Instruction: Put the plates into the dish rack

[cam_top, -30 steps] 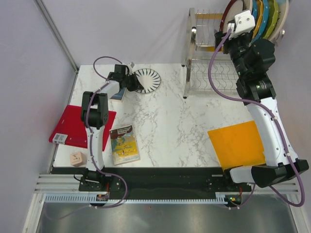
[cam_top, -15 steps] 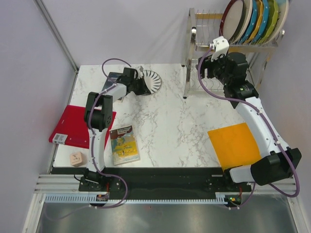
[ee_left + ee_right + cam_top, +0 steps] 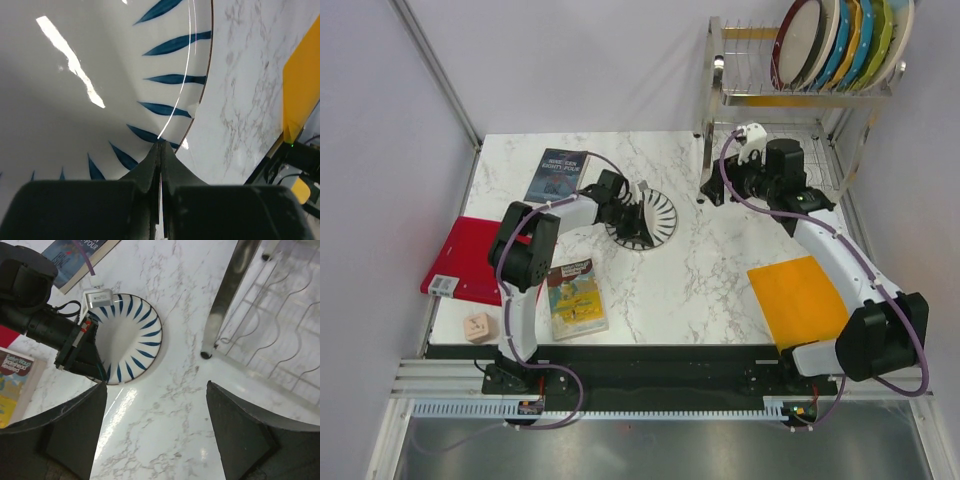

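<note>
A white plate with dark radial stripes (image 3: 648, 214) lies low over the marble table (image 3: 650, 280), left of the middle. My left gripper (image 3: 625, 213) is shut on its near-left rim. The left wrist view shows the pinched edge (image 3: 197, 107) running away from the closed fingertips (image 3: 161, 146). My right gripper (image 3: 715, 186) hangs open and empty beside the dish rack's (image 3: 760, 96) front-left post (image 3: 235, 290). In the right wrist view, the striped plate (image 3: 135, 332) lies ahead of the spread fingers (image 3: 75, 430). Several plates (image 3: 832, 42) stand upright in the rack's upper shelf.
An orange board (image 3: 802, 300) lies at the right front, under the right arm. A red board (image 3: 470, 258) lies at the left edge. A picture book (image 3: 576, 297), a dark book (image 3: 557, 175) and a small pink block (image 3: 477, 326) sit on the left side. The rack's wavy lower shelf (image 3: 280, 330) is bare.
The left gripper has pulled the striped plate from the back of the table toward the middle. The right arm has come down from the upper shelf to well above the table and opened wider.
</note>
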### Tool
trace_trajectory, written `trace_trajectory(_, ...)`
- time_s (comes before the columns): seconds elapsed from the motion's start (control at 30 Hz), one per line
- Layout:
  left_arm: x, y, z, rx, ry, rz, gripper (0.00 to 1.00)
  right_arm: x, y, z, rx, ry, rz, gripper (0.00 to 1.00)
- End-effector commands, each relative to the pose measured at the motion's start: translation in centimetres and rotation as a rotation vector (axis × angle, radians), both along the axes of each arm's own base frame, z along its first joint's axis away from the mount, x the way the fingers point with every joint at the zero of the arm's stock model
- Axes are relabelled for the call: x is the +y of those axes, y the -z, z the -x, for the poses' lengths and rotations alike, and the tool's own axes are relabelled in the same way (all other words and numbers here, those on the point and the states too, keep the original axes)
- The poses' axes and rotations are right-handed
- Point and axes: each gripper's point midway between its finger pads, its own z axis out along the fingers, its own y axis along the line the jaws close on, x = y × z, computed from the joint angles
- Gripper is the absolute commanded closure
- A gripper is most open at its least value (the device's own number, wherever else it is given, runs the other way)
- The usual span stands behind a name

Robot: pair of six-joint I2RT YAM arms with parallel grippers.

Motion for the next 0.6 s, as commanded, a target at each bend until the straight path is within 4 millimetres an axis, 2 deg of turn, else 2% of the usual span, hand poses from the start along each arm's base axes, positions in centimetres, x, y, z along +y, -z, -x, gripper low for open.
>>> trace_trajectory(0.0,0.1,3.3,7.9,0.148,0.167,-0.116,0.98,2.3,4.3,2.4,0.193,-0.066,-0.128,0.12)
trace_trajectory(0.03,-0.5,3.6,9.5,0.156,0.206,-0.124,0.98,2.4,5.9,3.1,0.24,-0.074,-0.131,0.12)
trace_trajectory(0.13,-1.5,3.4,11.7,0.131,0.285,-0.13,0.98,2.4,8.3,4.3,0.315,-0.061,-0.151,0.12)
trace_trajectory(0.27,-1.2,3.8,13.6,0.142,0.318,-0.15,0.98,2.0,10.1,5.1,0.353,-0.051,-0.128,0.11)
trace_trajectory(0.3,-0.6,4.2,14.7,0.173,0.326,-0.161,0.98,1.9,10.3,5.1,0.349,-0.058,-0.115,0.11)
trace_trajectory(0.4,0.0,3.8,15.3,0.156,0.331,-0.159,0.97,1.8,10.9,5.3,0.358,-0.06,-0.101,0.11)
trace_trajectory(0.53,-1.4,-1.1,12.4,-0.054,0.314,-0.084,0.79,2.0,11.6,5.4,0.367,-0.081,-0.098,0.1)
trace_trajectory(0.57,-1.8,-3.5,11.7,-0.127,0.309,-0.052,0.75,1.9,11.9,5.5,0.372,-0.084,-0.095,0.1)
